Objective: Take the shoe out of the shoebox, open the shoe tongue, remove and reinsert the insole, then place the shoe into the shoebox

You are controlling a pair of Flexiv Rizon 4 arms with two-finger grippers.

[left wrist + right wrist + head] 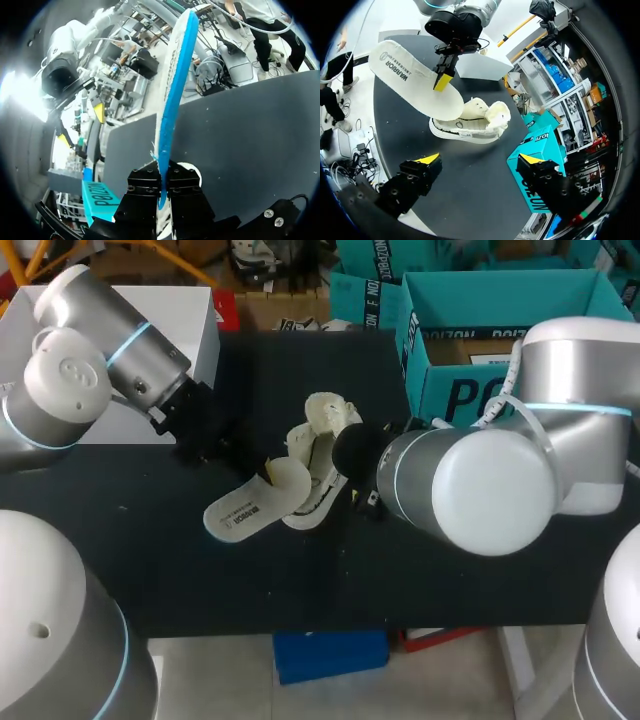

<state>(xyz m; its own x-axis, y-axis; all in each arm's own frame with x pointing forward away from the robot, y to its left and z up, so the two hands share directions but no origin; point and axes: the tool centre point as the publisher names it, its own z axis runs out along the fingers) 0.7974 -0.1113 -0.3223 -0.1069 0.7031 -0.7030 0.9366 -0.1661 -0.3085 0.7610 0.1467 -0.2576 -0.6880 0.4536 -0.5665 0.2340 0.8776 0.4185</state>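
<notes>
Pinching the insole between its closed fingers, the left gripper holds it at a tilt just beside the shoe. The shoe stands upright on the worktop, tongue opened, outside the shoebox. The right gripper hangs near the shoe, fingers spread wide, holding nothing.

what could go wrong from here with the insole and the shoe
1. The left jaws pinch the insole only at its edge, leaving a long stretch free; it could bend or slip out.
2. The right jaws stand open, clear of the shoe, so nothing holds it; a push from the insole might slide it across the table.
</notes>
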